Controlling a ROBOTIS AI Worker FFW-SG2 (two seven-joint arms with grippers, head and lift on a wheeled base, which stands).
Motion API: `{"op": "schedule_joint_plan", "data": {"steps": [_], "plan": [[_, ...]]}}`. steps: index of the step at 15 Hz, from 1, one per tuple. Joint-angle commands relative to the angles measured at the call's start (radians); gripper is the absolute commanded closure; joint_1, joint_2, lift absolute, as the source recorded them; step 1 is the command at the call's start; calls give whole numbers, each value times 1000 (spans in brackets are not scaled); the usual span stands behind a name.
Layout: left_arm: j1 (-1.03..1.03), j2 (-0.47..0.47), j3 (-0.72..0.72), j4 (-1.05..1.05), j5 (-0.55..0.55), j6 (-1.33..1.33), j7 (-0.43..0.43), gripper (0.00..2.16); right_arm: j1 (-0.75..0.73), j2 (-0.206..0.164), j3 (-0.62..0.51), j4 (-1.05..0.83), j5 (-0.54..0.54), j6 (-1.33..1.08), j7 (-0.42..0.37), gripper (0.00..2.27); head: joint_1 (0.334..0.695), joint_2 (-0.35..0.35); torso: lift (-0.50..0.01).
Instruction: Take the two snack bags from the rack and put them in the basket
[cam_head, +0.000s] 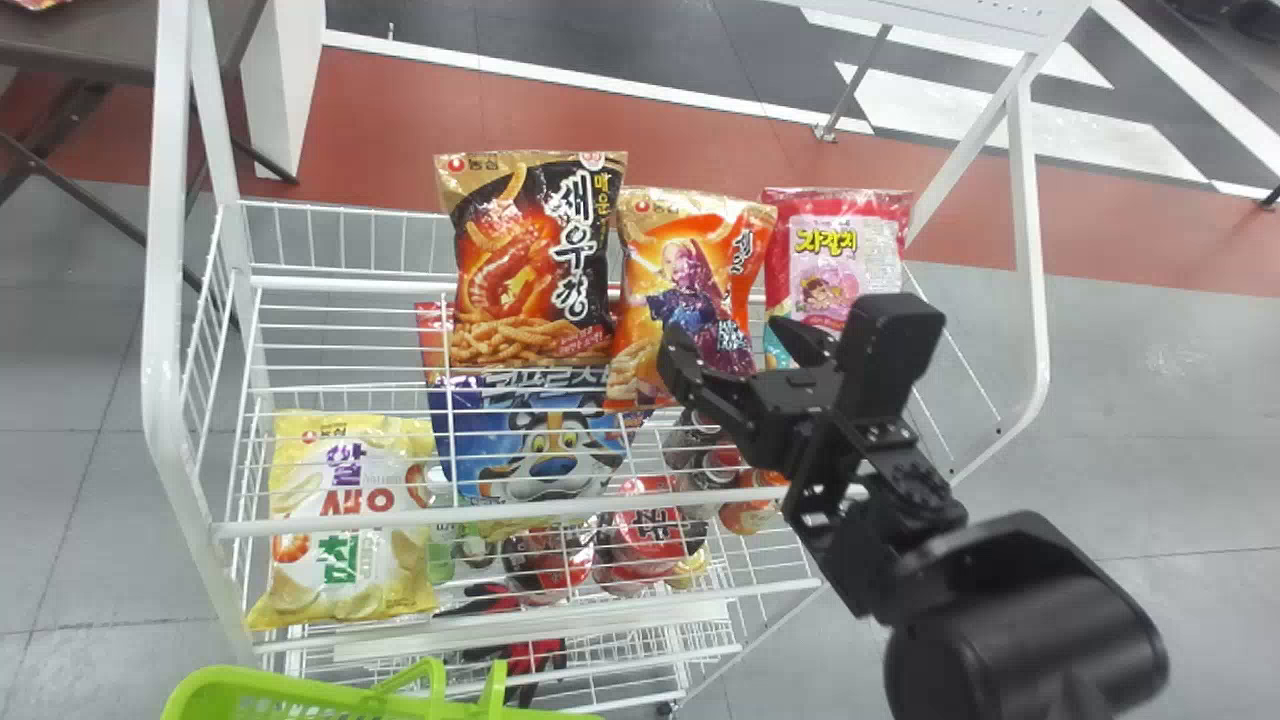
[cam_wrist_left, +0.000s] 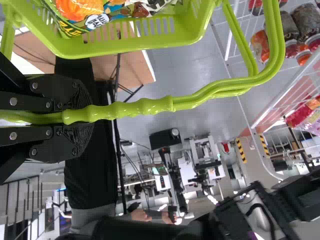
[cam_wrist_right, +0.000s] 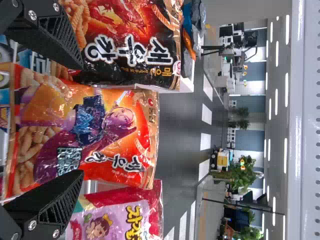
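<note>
My right gripper (cam_head: 735, 338) stands open at the orange snack bag (cam_head: 680, 270) on the rack's upper shelf. In the right wrist view the fingers of the right gripper (cam_wrist_right: 80, 119) spread to either side of the orange bag (cam_wrist_right: 120, 120), which reaches in between them. Beside it are a black shrimp-snack bag (cam_head: 535, 260) and a pink bag (cam_head: 835, 250). The green basket (cam_head: 245, 685) is at the bottom left, below the rack. In the left wrist view, my left gripper (cam_wrist_left: 80, 116) is shut on the handle of the basket (cam_wrist_left: 150, 47), which holds a colourful package (cam_wrist_left: 95, 20).
A white wire rack (cam_head: 500, 510) stands ahead. Lower in it are a blue cereal-type bag (cam_head: 540, 440), a yellow bag (cam_head: 345, 530) and red cup-shaped packages (cam_head: 640, 530). Its right upright (cam_head: 1030, 250) rises beyond my right arm.
</note>
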Motion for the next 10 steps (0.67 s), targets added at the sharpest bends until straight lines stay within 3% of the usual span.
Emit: {"op": "schedule_joint_plan", "data": {"steps": [1,10], "plan": [[0,0,-6,1,-14,12,1,1872,-101,24,28,109,10,1,7,63,695,-350,-11],[-8,5,3,11,-14,40,-2,1872,-294,70,79,350,86,28,7,87,695,-350,-11]]}}
